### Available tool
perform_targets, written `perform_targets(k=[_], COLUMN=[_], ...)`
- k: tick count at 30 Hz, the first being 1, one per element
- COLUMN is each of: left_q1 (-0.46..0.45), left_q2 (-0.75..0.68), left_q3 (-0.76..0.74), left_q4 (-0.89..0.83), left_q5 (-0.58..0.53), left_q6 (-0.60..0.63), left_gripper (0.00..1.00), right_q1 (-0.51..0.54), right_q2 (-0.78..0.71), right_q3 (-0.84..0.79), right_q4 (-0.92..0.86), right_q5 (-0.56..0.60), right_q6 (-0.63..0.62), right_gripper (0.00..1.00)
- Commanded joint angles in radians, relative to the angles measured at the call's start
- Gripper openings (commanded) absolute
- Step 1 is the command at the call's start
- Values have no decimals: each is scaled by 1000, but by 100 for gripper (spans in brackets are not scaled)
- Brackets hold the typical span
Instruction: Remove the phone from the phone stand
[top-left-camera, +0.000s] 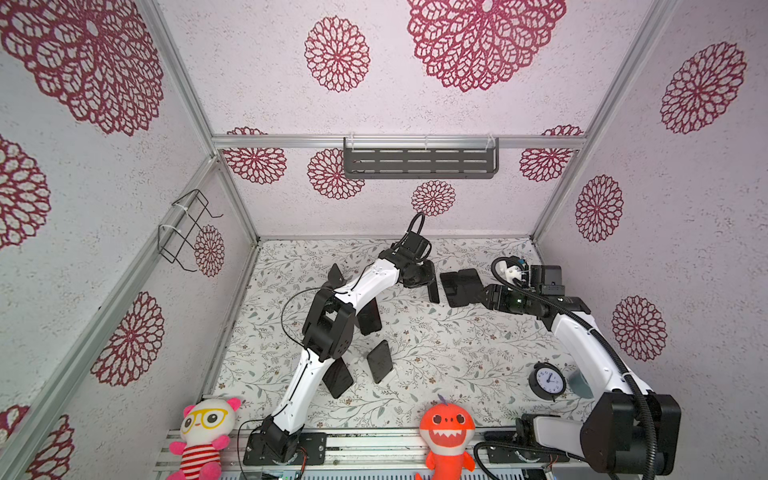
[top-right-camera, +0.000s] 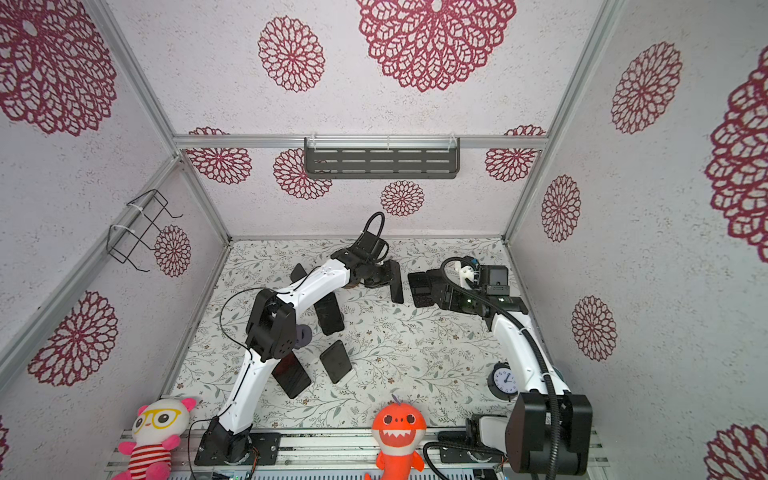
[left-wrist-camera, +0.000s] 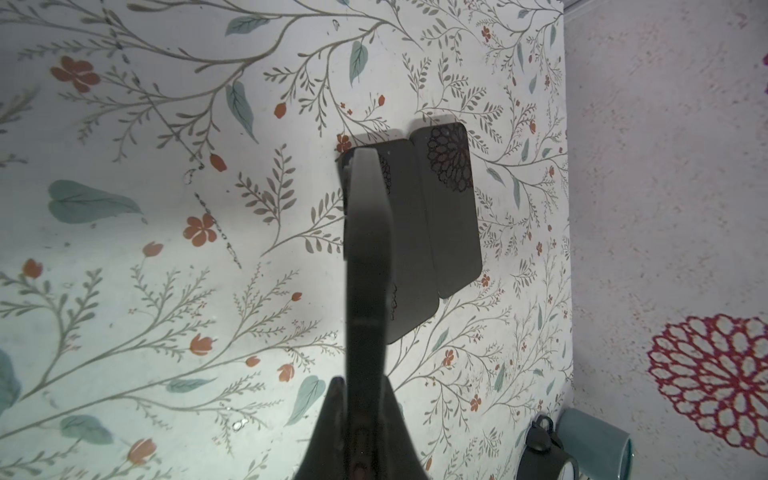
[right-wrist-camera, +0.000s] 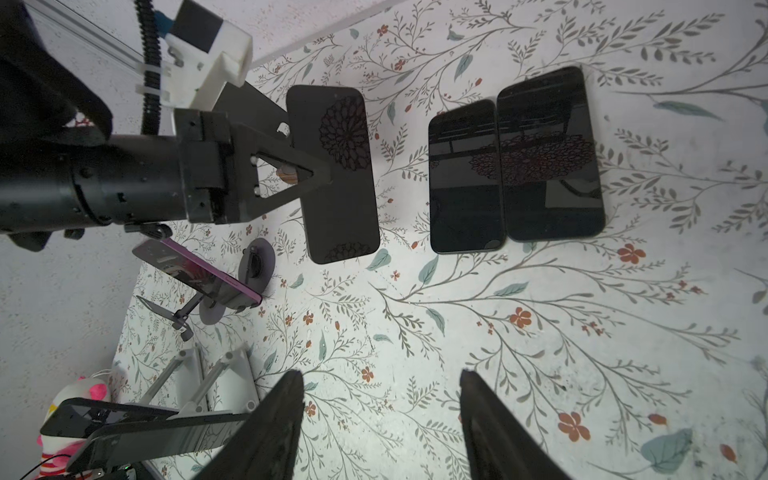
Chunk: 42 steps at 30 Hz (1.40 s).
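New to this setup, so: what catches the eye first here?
The left hand grips a dark phone at the back of the floral table, beside two phones lying flat, side by side. At the front edge sit an orange shark toy and a pink-and-white toy.

White shells and black joints clad the left arm (top-left-camera: 302, 380) and right arm (top-left-camera: 582, 345) — ribbed black conduit (top-left-camera: 622, 365) follows the right; right pincer (right-wrist-camera: 380, 374) black.

Twin high views over the whole table (top-left-camera: 457, 340); wrist cameras close, downward.
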Motion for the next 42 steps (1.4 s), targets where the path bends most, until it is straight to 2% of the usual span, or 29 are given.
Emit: perform_targets(k=[1,10,20,30,34,35,37,38,42], left_q1=[2,4,12,25,32,35,40,43,47], left_q2=[30,95,178,219,220,223,227,232,256], left_q3=[59,93,148,137,123,120,117,117,117], left_q4=[16,53,52,79,106,112,129,133,145], left_q5=[-23,46,76,88,87,87,93,96,111], left_q6=[-79,-189,-215,-221,-219,-219,-215,-215,-212], left_gripper=[0,0,0,13,17,18,18,18,19], right_q1=[-4,-3,-2,-2,-9,-13,-29,-34,-49], right_q2=[-45,-56,-58,-44,1,19,62,84,199], right_q3=[-15,-38,-63,-93,-92,-89,-84,-86,-66], right_q4=[56,68,82,129,184,202,260,297,437], right_q5=[-3,16,32,58,164,189,225,232,227], right_q6=[0,-2,-6,-4,-2,4,27,40,93], right_gripper=[63,63,63,63,63,61,37,30,29])
